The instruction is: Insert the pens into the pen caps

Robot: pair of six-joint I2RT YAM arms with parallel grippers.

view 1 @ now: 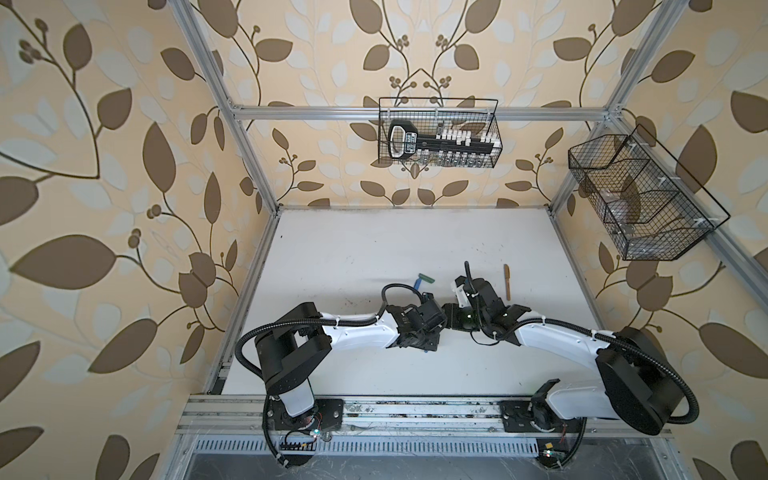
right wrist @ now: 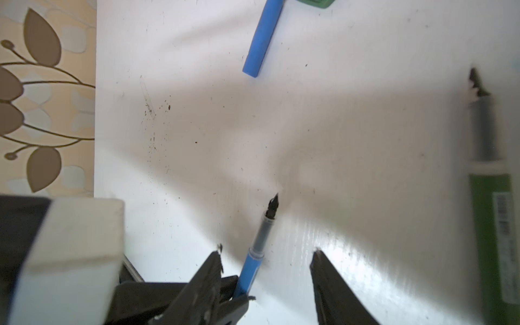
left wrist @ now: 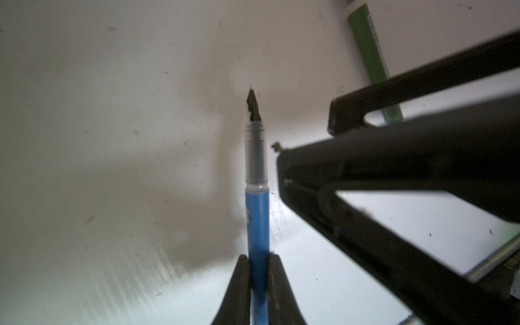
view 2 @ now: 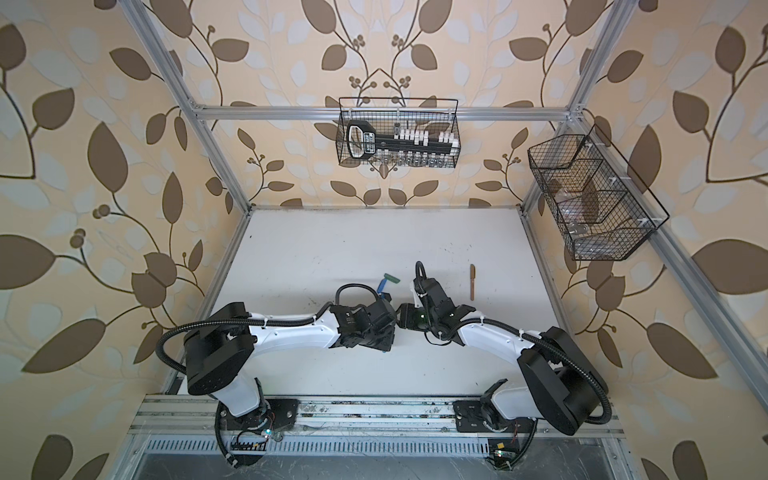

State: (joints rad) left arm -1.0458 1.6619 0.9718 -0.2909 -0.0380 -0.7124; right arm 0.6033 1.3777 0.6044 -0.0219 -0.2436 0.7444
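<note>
The orange-brown pen (view 1: 507, 281) lies alone on the white table (view 1: 374, 249) in both top views, off to the right of where the left arm (view 1: 357, 332) and right arm (view 1: 552, 332) bring their wrists together. It is too small for me to tell whether it wears a cap, though I see no loose orange cap anywhere. Behind the left wrist, the blue cap (view 1: 417, 284) and green cap (view 1: 426, 278) lie close together on the table.

In the left wrist view, the left gripper (left wrist: 259, 257) is clamped on the barrel of the blue pen (left wrist: 257, 219), whose dark tip is bare and held above the table. The green pen (left wrist: 368, 56) lies beyond it.

In the right wrist view, the right gripper (right wrist: 266, 253) has its jaws apart and grips nothing. The blue pen is between them, nearer one finger. The blue cap lies farther off with no pen in it, well apart from the tip. The green pen lies to one side with its tip bare.

I'd judge that blue and green both remain to be capped, and that orange may already be done.
</note>
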